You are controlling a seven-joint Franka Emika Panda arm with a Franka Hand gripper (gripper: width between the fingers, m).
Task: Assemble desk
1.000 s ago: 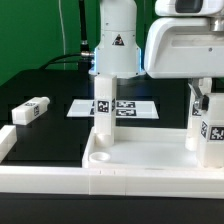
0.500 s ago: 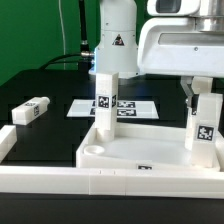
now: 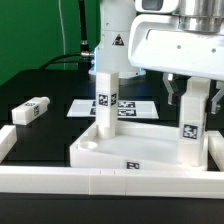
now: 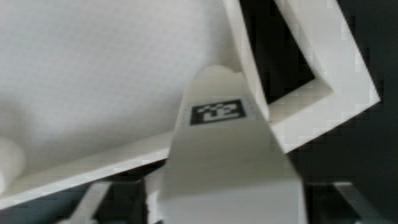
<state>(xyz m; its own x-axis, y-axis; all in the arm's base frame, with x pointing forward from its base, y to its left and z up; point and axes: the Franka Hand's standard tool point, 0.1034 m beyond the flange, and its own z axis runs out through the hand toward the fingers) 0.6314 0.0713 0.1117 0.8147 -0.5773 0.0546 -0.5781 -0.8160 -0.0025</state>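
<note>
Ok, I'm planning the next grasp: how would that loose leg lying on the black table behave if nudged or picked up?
The loose leg looks like a rigid white plastic block, so probably stiff and light. Lying on a flat side, it would likely slide rather than roll. Its smooth faces may be somewhat slippery, though its squared sides should suit the end effector.

Your arm came in from above on the exterior view's right, wrist vertical and gripper pointing straight down. Its two fingers were clamped on the upper end of an upright white leg between them.
</note>
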